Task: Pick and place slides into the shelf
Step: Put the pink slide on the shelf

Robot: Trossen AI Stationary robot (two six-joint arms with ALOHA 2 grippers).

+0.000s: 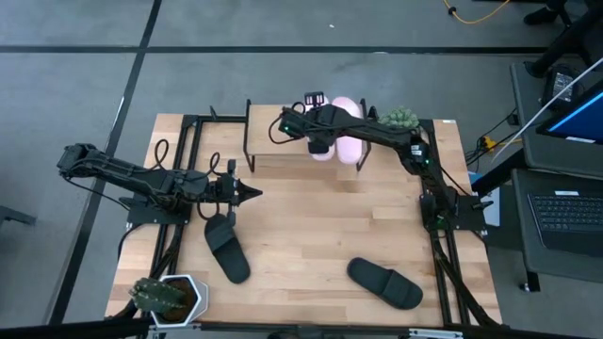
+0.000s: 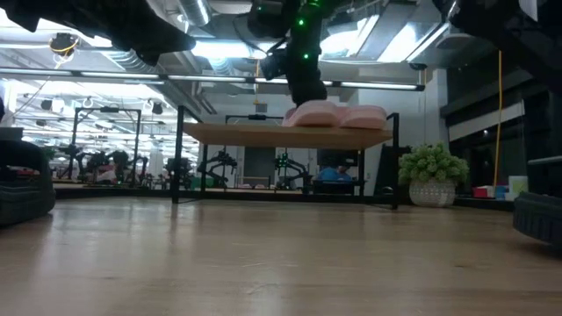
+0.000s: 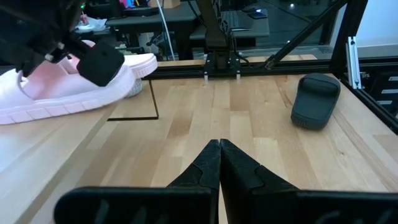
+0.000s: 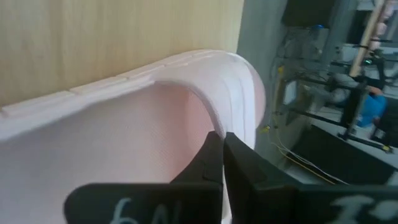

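Right hand (image 1: 320,141), fingers closed, sits on a pink slide (image 1: 350,146) atop the shelf (image 1: 267,141).

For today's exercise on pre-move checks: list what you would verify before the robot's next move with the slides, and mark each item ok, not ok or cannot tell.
1. Both pink slides on the shelf: ok, side by side on its board.
2. Right gripper let go of the pink slide: cannot tell; jaws shut, right at its strap.
3. Left gripper free: ok, jaws shut, nothing held, over the table.
4. Black slides reachable: ok, both flat on the table, apart.
5. Shelf room for two more: ok, left part bare.
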